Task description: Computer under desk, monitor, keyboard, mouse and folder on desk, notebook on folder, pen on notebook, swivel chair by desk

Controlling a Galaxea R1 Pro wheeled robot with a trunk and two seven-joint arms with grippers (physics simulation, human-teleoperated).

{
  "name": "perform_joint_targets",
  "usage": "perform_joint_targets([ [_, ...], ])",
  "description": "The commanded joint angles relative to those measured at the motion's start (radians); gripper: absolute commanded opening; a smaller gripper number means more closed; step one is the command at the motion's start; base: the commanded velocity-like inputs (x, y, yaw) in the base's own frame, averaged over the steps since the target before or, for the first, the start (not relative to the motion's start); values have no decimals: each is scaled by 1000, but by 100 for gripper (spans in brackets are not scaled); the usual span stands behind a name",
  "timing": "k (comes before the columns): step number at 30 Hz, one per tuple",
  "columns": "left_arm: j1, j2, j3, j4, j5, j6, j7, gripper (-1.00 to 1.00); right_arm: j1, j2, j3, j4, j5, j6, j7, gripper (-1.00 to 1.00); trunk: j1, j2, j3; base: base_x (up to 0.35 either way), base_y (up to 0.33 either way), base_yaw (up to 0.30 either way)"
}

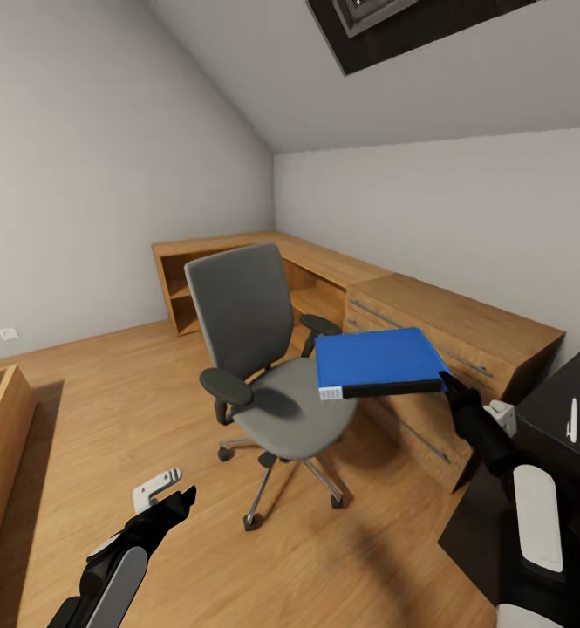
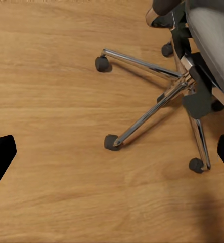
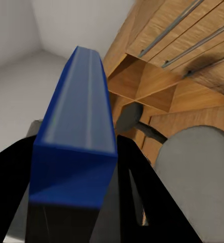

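Head view: one grey swivel chair (image 1: pixel 268 366) stands on the wooden floor (image 1: pixel 115 410) in the middle of the room, its back toward the left wall and its two black armrests out to either side. One blue folder (image 1: pixel 378 362) hangs in the air just above and to the right of the chair's seat, lying roughly flat, with a small white label on the corner of its black spine; the writing on that label is too small to read. The right pincer (image 1: pixel 447 382) is clamped on the folder's right edge, its black arm reaching in from the lower right. Behind the chair one long wooden cabinet (image 1: pixel 464 318) runs along the right wall and turns the corner, with metal drawer rails across its front and open shelves at its far end. A dark surface (image 1: pixel 569 410) at the far right carries a single white pen (image 1: pixel 573 419).

The left pincer (image 1: pixel 174 503) hangs low over the floor, well apart from the chair. In the left wrist view its two black fingertips (image 2: pixel 1 154) stand wide with nothing between them, above bare floor and the chair's chrome legs (image 2: pixel 152 109), five black casters showing.

In the right wrist view, the folder's blue edge (image 3: pixel 79 131) sits between the dark fingers.
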Motion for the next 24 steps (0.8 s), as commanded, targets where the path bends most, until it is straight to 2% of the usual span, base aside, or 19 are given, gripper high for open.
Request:
perform_joint_targets([
  [1, -1, 1, -3, -1, 10, 1, 10, 100, -1, 0, -3, 0, -11, 7, -1, -100, -4, 7, 2, 0, 0, 0],
  [7, -1, 0, -3, -1, 9, 1, 10, 100, 5, -3, -8, -2, -45, 4, -1, -100, -27, 49, 21, 0, 0, 0],
  [16, -1, 0, -17, 22, 8, 1, 8, 100, 7, 0, -19, -4, -48, -9, -5, -100, -62, 112, 49, 0, 0, -26],
  [17, -1, 0, -105, 35, 6, -1, 11, 100, 7, -1, -25, -4, -48, -14, -6, -100, -65, 119, 52, 0, 0, -254],
  [19, -1, 0, -118, 49, 7, -1, 21, 100, 7, -2, -31, -4, -48, -14, -5, -100, -73, 133, 59, 0, 0, -260],
  [21, -1, 0, -131, 139, 5, -7, 36, 100, 7, -2, -35, -5, -48, -14, -5, -100, -81, 147, 65, 0, 0, -264],
  [24, -1, 0, -140, 206, 5, -42, 40, 100, 7, -3, -37, -5, -48, -14, -4, -100, -92, 168, 74, 0, 0, -265],
])
